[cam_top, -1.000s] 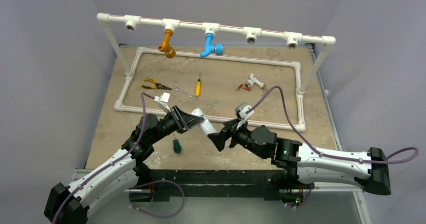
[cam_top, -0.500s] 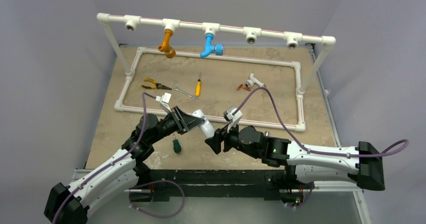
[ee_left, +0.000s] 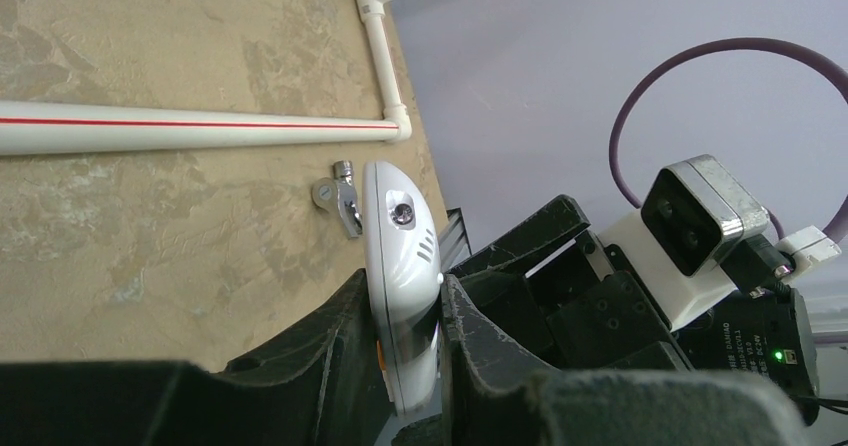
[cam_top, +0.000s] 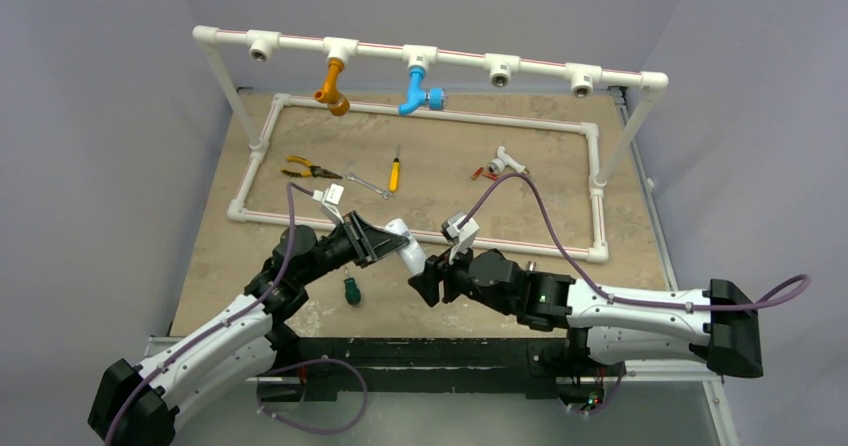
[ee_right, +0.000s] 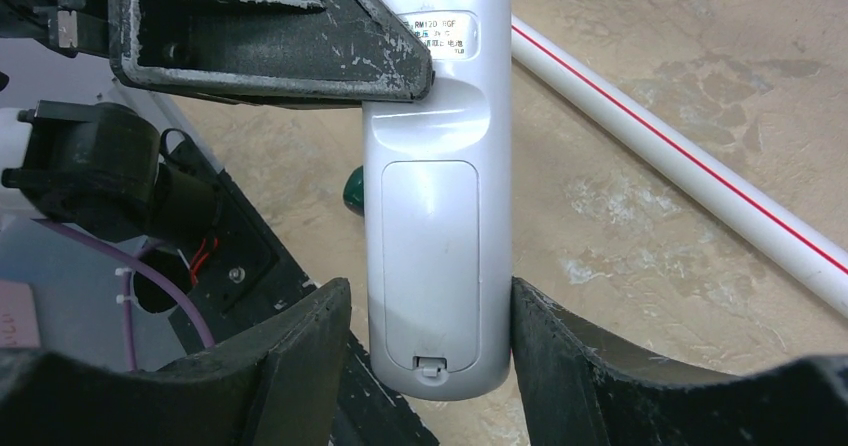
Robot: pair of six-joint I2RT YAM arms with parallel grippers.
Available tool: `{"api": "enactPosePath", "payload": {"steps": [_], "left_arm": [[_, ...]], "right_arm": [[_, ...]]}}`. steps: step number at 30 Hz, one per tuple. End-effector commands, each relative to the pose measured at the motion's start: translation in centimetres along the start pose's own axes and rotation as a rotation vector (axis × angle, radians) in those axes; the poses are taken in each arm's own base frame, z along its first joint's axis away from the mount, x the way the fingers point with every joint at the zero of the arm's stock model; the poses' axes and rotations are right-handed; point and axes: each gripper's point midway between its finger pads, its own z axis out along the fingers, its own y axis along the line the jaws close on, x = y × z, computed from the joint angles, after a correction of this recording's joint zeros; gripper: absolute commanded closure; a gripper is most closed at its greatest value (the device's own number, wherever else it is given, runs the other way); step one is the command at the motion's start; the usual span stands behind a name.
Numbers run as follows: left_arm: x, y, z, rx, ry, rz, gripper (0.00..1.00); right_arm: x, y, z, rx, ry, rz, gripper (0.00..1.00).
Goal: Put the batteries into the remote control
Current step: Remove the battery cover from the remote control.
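The white remote control [cam_top: 405,251] hangs above the table's near edge, with my left gripper [cam_top: 385,241] shut on its upper half. In the left wrist view the remote [ee_left: 400,236] is pinched edge-on between the left gripper's [ee_left: 405,286] two fingers. My right gripper [cam_top: 425,276] straddles its lower end. In the right wrist view the remote's back [ee_right: 435,216] faces the camera with the battery cover closed. There the right gripper [ee_right: 430,301] has one pad against the remote's side and a thin gap at the other. The batteries [cam_top: 485,175], small and red-orange, lie just right of centre on the table.
A white pipe frame [cam_top: 420,111] rings the work area; its rail carries an orange tap [cam_top: 334,86] and a blue tap [cam_top: 420,91]. Pliers [cam_top: 308,170], a wrench [cam_top: 368,184], a yellow screwdriver [cam_top: 395,173], a white T-fitting [cam_top: 510,162] and a green-handled screwdriver [cam_top: 352,290] lie about.
My right arm has moved left and its jaws have narrowed around the remote's lower end. The left gripper has kept holding the remote in place.
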Motion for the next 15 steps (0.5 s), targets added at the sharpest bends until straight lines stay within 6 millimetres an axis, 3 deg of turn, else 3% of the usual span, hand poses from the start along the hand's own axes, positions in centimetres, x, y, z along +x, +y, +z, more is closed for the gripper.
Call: {"api": "enactPosePath", "payload": {"steps": [1,4,9,13,15], "left_arm": [[-1.0,-3.4,0.0,0.113,-0.025,0.040,1.00],[-1.1,-3.5,0.0,0.117,-0.025,0.040,1.00],[-1.0,-3.3,0.1,0.101,-0.019,0.038,0.98],[-1.1,-3.8,0.4,0.102,0.003,0.052,0.72],[-1.2,-4.1,0.6,0.101,0.013,0.062,0.64]], "right_arm": [[-2.0,0.9,0.0,-0.006,-0.040,0.041,0.43],[-1.9,0.7,0.1,0.005,-0.037,0.039,0.49],[-2.2,0.9,0.1,0.001,-0.043,0.044,0.86],[-2.8,0.8,0.3,0.022,-0.066,0.083,0.96],[-3.4,1.3,0.4,0.009,-0.081,0.102,1.00]]}}
